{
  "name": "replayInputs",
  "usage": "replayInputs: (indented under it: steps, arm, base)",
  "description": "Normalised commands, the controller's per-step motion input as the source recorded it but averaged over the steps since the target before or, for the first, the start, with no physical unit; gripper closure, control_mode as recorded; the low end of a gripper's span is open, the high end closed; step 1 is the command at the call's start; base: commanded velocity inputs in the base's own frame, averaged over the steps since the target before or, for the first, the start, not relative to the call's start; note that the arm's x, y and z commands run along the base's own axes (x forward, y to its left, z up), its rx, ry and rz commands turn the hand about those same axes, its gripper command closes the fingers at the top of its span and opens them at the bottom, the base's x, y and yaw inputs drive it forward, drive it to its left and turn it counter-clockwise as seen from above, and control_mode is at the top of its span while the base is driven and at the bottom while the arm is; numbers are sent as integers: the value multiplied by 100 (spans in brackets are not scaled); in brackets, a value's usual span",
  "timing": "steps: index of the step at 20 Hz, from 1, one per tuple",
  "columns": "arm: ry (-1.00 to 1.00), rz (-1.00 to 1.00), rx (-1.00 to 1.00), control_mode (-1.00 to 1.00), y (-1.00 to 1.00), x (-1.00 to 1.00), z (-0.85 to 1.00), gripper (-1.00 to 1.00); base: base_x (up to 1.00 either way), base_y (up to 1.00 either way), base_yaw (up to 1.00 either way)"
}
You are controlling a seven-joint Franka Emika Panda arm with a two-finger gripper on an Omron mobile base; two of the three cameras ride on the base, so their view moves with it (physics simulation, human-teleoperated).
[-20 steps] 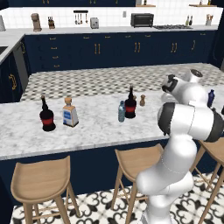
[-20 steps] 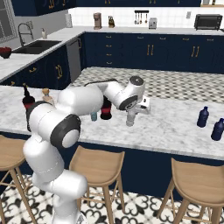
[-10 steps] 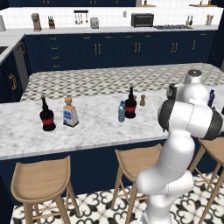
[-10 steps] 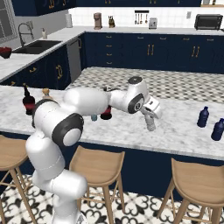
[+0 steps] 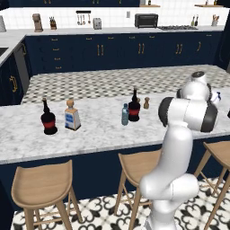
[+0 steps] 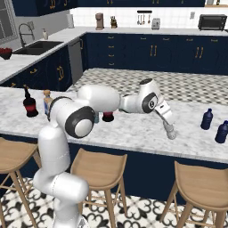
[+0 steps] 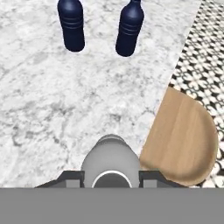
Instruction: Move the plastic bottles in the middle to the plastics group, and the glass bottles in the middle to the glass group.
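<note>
We hold the pale grey plastic bottle [image 6: 170, 131] pinched in the hand [image 6: 169, 130], cap toward the camera, its long axis running down from the hand to the marble table [image 6: 133, 129]. The two navy-blue bottles [image 6: 206, 119] of the plastics group stand further along the table, directly ahead of the hand and well apart from it. In our judgement, the carry should run straight toward them.

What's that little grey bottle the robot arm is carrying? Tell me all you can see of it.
The pale grey bottle is small, slim and looks like matte plastic, with a rounded shoulder and a white-rimmed top. It hangs roughly upright in the gripper, whose jaws are closed on its upper part. It is over the marble counter near the front edge, short of two navy bottles.
</note>
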Motion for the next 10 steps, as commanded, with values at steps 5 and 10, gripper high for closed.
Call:
replayInputs:
  steps: [5, 10]
  arm:
    - [0, -3, 6, -100, -59, 18, 0, 100]
    - [0, 0, 3, -100, -44, 27, 0, 100]
  base:
    - [0, 0, 0]
    - [0, 0, 0]
